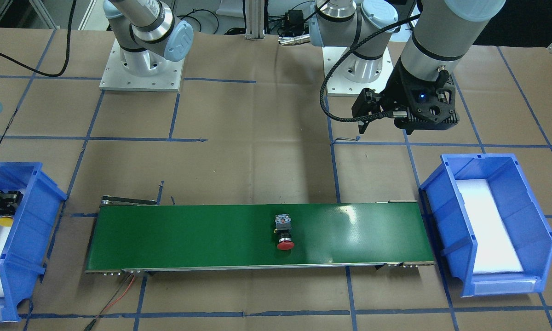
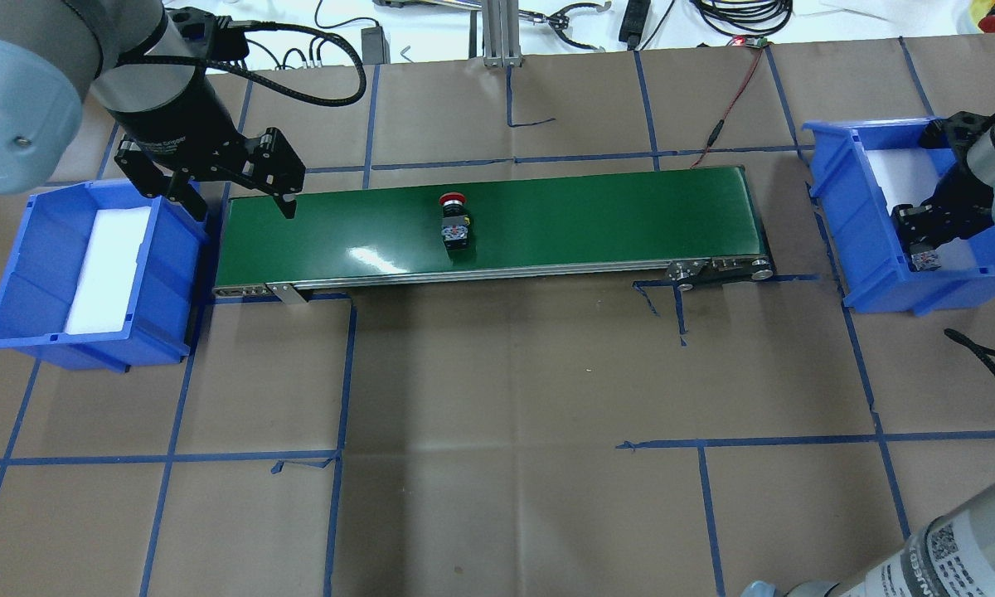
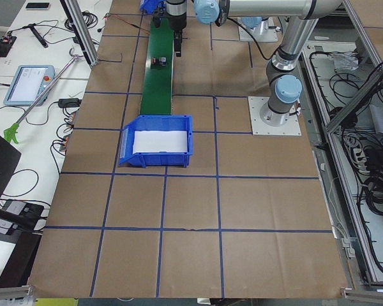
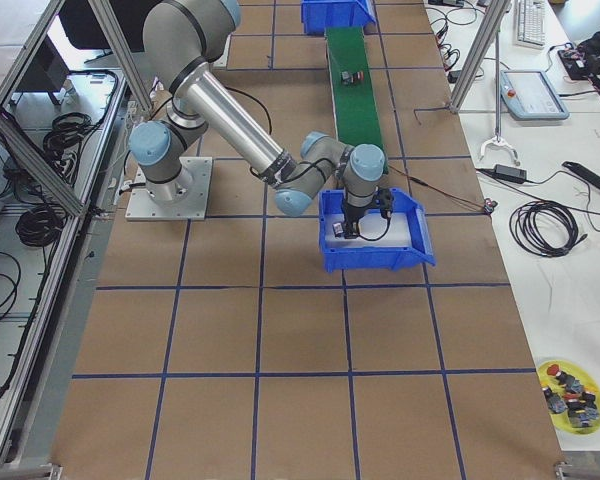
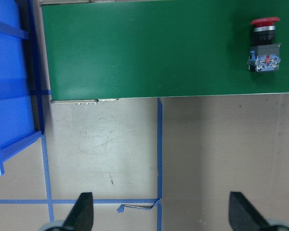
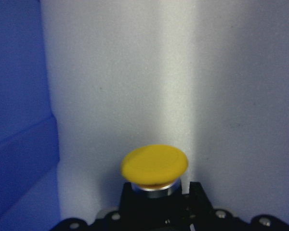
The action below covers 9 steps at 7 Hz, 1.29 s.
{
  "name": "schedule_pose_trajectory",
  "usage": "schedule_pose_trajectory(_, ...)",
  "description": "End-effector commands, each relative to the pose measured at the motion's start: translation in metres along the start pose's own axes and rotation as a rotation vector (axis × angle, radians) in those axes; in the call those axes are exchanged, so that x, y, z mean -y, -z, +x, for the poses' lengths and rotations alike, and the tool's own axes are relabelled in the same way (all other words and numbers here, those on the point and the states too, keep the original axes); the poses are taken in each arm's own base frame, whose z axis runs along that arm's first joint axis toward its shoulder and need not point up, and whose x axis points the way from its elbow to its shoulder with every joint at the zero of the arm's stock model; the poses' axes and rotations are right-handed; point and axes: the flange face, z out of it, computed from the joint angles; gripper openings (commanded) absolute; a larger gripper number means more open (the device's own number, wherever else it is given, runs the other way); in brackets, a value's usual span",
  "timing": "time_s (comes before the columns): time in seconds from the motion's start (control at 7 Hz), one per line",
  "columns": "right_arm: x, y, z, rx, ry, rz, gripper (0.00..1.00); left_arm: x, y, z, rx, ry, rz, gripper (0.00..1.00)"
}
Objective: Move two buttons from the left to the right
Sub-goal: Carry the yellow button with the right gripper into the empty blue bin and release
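Note:
The red button (image 2: pixel 453 220) lies on its side at the middle of the green conveyor belt (image 2: pixel 597 220); it also shows in the front view (image 1: pixel 284 232) and the left wrist view (image 5: pixel 265 45). My left gripper (image 2: pixel 240 206) hangs open and empty above the belt's left end, well left of the red button; its fingertips (image 5: pixel 84 211) stand wide apart. My right gripper (image 2: pixel 929 240) is down inside the right blue bin (image 2: pixel 833 191), opening to release the yellow button (image 6: pixel 154 165), whose cap shows just above the white foam floor (image 6: pixel 135 72).
The left blue bin (image 2: pixel 16 274) with a white foam liner stands beside the belt's left end. Brown paper with blue tape lines covers the table. A red and black wire (image 2: pixel 734 91) runs to the belt's far right corner.

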Motion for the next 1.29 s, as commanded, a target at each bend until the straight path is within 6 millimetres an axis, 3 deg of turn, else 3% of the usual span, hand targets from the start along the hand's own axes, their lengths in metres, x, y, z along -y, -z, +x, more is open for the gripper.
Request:
schedule_pose_trajectory(0.0,0.002,0.004,0.002,-0.001,-0.005,0.007,0.81,0.000,0.000,0.000,0.000,0.000,0.000,1.00)
schedule_pose_trajectory(0.29,0.007,0.025,0.003,-0.020,-0.012,0.035,0.81,0.000,0.000,0.000,0.000,0.000,0.000,1.00)
schedule_pose_trajectory(0.43,0.014,0.062,0.006,-0.055,-0.008,0.090,0.84,0.000,0.000,0.000,0.000,0.000,0.000,1.00)
schedule_pose_trajectory(0.57,0.015,0.106,0.005,-0.086,-0.008,0.145,0.98,0.000,0.000,-0.001,0.001,0.001,0.000,1.00)
schedule_pose_trajectory(0.71,0.012,0.143,-0.005,-0.101,-0.011,0.176,1.00,0.000,-0.001,-0.001,0.001,0.001,-0.002,1.00)
schedule_pose_trajectory(0.86,0.010,0.173,-0.029,-0.109,0.013,0.198,1.00,0.000,-0.001,0.000,0.001,0.000,-0.002,1.00)
schedule_pose_trajectory(1.0,0.015,0.186,-0.061,-0.096,-0.005,0.200,1.00,0.000,-0.001,0.000,0.000,0.000,-0.002,1.00)
schedule_pose_trajectory(1.14,0.019,0.195,-0.110,-0.075,-0.015,0.193,1.00,0.000,0.000,0.000,0.001,0.000,0.000,1.00)
